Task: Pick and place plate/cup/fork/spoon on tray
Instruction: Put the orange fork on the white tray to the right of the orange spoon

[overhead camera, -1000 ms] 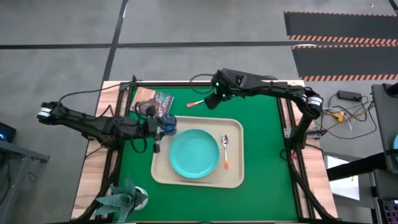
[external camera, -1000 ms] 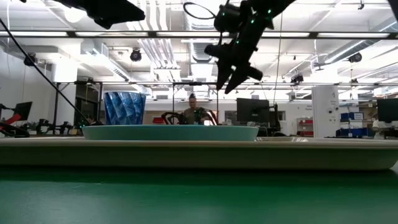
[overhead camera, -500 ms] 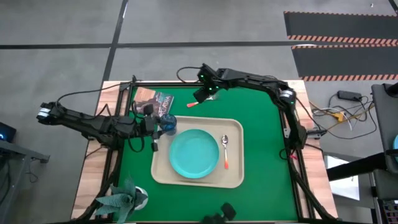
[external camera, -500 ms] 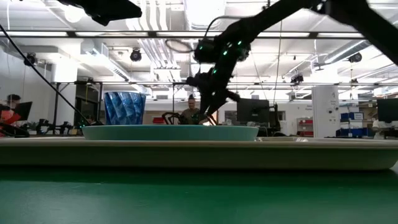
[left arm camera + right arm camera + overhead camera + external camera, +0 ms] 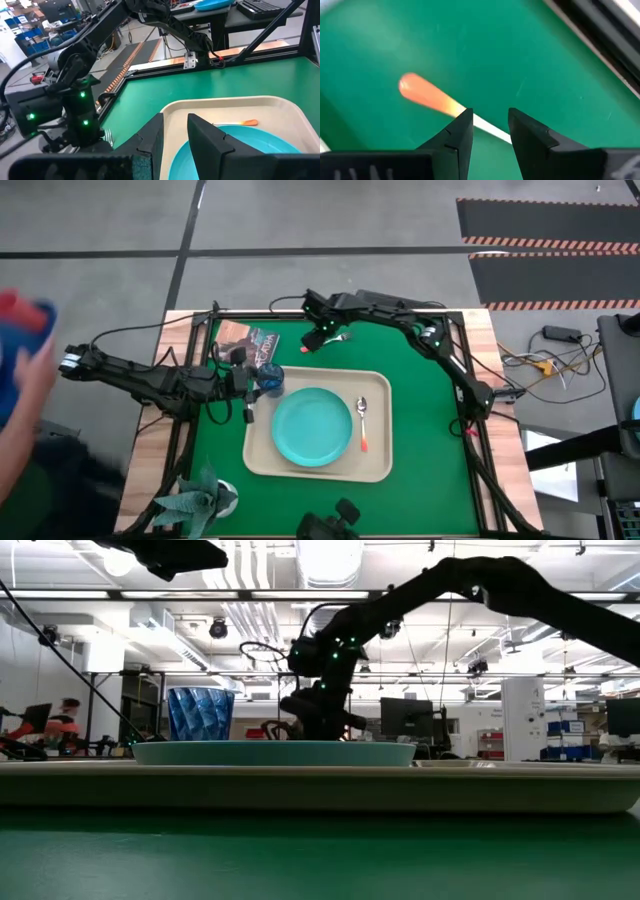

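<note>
Since a second ago the right gripper [image 5: 318,337] has swung left across the mat to the fork [image 5: 310,346] beyond the tray [image 5: 380,465]; from above, the left gripper [image 5: 254,390] waits by the cup [image 5: 270,378]. Level view: plate [image 5: 273,751] on tray. Left wrist: its fingers [image 5: 210,145] apart. Right wrist: fingers [image 5: 457,132] parted astride the fork

A robotics lab or workshop hall: ceiling ducts [image 5: 250,625] and strip lights [image 5: 560,595], monitors [image 5: 405,718] on benches, striped floor matting [image 5: 545,240] beyond the counter [image 5: 420,410].
</note>
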Controlling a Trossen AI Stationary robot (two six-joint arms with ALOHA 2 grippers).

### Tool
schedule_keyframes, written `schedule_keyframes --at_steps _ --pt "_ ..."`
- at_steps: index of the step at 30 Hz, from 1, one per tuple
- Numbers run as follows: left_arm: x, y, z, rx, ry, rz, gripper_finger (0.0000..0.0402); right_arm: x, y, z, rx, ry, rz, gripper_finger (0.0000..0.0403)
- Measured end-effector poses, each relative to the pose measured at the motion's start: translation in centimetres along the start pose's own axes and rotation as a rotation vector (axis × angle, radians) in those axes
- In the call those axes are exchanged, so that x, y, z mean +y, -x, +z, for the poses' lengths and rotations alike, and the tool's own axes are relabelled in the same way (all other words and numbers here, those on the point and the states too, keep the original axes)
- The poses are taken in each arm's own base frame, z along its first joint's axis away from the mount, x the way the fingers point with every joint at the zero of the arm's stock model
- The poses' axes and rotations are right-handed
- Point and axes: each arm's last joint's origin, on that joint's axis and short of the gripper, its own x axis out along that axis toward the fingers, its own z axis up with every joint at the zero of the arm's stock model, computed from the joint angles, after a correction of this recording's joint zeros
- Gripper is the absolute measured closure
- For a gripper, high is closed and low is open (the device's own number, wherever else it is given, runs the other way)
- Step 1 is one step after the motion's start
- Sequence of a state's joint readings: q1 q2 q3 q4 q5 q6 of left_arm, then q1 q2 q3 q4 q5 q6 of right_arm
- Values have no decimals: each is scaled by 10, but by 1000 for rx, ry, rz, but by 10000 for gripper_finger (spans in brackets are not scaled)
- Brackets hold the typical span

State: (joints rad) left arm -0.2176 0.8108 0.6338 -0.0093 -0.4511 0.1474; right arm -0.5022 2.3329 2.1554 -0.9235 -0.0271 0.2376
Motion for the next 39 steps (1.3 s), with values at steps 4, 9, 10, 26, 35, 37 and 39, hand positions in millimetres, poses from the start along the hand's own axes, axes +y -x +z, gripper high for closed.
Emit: schedule_keyframes --at_steps 4,9,10,26,35,37,39 --pt "0 0 0 0 -5 0 329 -1 1 -3 47 99 -9 284" --pt "0 0 0 0 -21 0 329 -2 6 -5 73 312 -8 266" --pt "0 0 0 0 -21 1 329 -2 6 -6 75 364 -6 263" --pt "0 0 0 0 -23 0 329 -4 2 -9 107 809 -46 259" --pt "0 0 0 0 -25 0 329 -6 -7 -16 142 847 -29 259" --pt "0 0 0 0 -25 0 329 -6 -7 -15 136 851 -31 259" --pt "0 0 0 0 -26 0 329 -5 -7 -15 134 853 -31 259"
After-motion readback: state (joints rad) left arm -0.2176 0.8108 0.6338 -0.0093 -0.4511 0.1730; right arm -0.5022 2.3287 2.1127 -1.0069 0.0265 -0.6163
